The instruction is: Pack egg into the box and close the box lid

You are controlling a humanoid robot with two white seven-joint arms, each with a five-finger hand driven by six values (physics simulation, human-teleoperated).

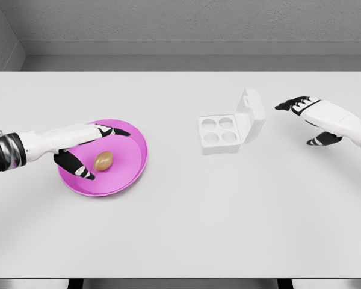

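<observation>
A brown egg (103, 161) lies in a magenta plate (132, 171) on the left of the white table. My left hand (96, 149) hovers over the plate with its fingers spread around the egg, thumb in front and fingers behind, not closed on it. A white egg box (219, 133) with several round cups sits right of centre, its lid (251, 114) standing open on the right side. My right hand (310, 120) is open beside the lid, a little to its right, holding nothing.
The white table (186, 229) spans the view, with its front edge near the bottom and a grey wall behind its far edge.
</observation>
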